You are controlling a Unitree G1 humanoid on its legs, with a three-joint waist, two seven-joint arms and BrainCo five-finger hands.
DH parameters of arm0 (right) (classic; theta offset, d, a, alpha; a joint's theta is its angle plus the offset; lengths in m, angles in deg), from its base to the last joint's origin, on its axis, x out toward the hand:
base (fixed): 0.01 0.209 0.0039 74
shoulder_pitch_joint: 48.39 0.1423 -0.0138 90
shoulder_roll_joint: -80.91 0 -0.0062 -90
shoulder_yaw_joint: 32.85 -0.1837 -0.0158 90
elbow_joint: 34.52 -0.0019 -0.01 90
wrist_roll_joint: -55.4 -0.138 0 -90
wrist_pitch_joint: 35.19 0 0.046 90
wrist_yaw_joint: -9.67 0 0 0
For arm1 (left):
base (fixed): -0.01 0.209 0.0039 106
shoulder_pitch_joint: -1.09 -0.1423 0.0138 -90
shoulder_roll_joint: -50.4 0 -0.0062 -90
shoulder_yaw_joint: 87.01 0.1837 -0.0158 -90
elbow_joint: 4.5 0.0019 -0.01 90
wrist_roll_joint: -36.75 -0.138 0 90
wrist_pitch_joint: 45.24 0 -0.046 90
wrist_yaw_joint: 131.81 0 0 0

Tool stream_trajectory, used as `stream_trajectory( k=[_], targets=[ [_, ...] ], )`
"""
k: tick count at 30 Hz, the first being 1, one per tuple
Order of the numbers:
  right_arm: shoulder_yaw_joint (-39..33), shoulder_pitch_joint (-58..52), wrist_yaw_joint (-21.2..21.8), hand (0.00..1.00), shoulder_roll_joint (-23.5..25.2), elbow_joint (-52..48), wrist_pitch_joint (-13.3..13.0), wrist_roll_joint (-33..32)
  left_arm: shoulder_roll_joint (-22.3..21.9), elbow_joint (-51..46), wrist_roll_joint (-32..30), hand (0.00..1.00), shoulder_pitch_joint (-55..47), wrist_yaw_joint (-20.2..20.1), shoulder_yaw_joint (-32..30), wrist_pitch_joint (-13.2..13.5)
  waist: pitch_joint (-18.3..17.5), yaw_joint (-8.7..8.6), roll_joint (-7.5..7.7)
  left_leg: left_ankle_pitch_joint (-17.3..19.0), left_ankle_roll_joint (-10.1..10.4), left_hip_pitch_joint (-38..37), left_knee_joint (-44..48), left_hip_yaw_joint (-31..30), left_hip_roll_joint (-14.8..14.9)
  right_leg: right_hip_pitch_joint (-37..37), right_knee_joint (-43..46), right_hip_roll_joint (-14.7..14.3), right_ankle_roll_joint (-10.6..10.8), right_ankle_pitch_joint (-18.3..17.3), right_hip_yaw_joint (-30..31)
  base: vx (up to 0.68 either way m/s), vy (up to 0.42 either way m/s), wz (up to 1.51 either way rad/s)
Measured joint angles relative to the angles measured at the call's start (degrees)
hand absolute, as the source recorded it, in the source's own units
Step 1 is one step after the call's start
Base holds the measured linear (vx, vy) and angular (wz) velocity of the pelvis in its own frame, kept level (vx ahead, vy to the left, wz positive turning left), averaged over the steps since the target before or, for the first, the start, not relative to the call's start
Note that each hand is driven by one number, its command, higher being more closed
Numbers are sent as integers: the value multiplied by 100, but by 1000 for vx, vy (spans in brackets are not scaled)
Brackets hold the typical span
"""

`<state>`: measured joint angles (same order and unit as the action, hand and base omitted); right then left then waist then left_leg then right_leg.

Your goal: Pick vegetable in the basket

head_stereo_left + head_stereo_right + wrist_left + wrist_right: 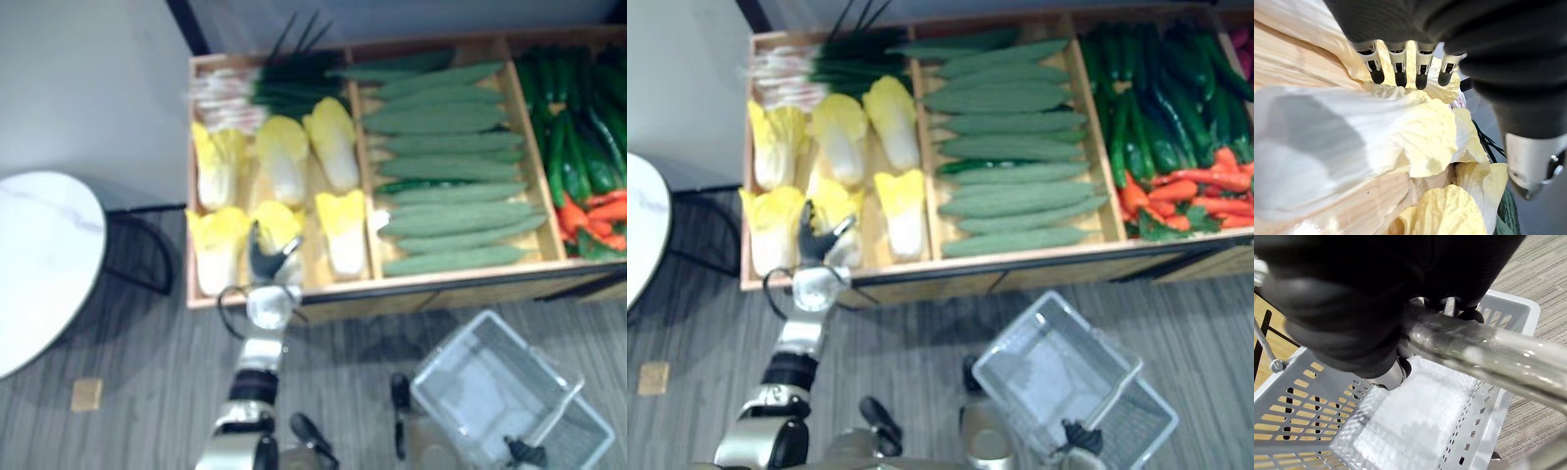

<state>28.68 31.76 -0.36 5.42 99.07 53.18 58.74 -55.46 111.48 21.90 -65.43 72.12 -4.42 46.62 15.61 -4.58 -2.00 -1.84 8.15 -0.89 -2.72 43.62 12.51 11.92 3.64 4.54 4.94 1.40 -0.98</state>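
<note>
Basket (1298, 401) hangs empty, nearest on my right, with my right hand (1376, 308) clenched round its handle (1488, 347) so it is ready to receive. Farther off on the left, my left hand (266, 257) is released, fingers (1400, 73) straight just over a yellow cabbage (279, 223) in the near row of the crate's (441, 284) left compartment, placed, I judge, for a grasp.

Listed for you: a crate (446, 282) of pale matt wood with open grain, holding cabbages (1352, 147) with smooth white ribs and crinkled yellow leaves, matt bumpy cucumbers (451, 166) and glossy green peppers (1161, 137). Your basket (1298, 396) is grey perforated plastic with a slight sheen, its handle (1488, 347) a clear glossy bar. Also a table (39, 255) with a smooth white marbled top, a floor (147, 362) of matt grey wood-grain planks, and the left hand (1400, 22) under dark ribbed cloth.
</note>
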Motion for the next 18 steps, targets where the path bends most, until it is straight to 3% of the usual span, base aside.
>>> stream_trajectory(
  k=[11, 12, 18],
  targets=[
    [196, 287, -192, 100, -31, -19, -4, -177, 95, 678, 0, 0, 667, 248, -205, -84, 350, 4, 25, -16, -19, 184, 31, 209, -8, 321, 165, 5, -8, -12, 54, -21, -13, -5],
    [213, 323, -195, 100, -41, -19, -8, -207, 155, 721, 1, 100, 688, 260, -205, -83, 355, 10, 30, -17, -21, 206, 32, 286, -15, 386, 202, 6, -9, -13, 94, -38, -10, -10],
    [264, 403, -204, 100, -50, -94, -31, -354, 532, 1194, -1, 100, 1220, 298, -415, -70, 485, 1, 47, -48, -66, 381, 1, 309, -94, 612, 270, 81, -6, -10, 103, -53, -18, 1]
  ],
)
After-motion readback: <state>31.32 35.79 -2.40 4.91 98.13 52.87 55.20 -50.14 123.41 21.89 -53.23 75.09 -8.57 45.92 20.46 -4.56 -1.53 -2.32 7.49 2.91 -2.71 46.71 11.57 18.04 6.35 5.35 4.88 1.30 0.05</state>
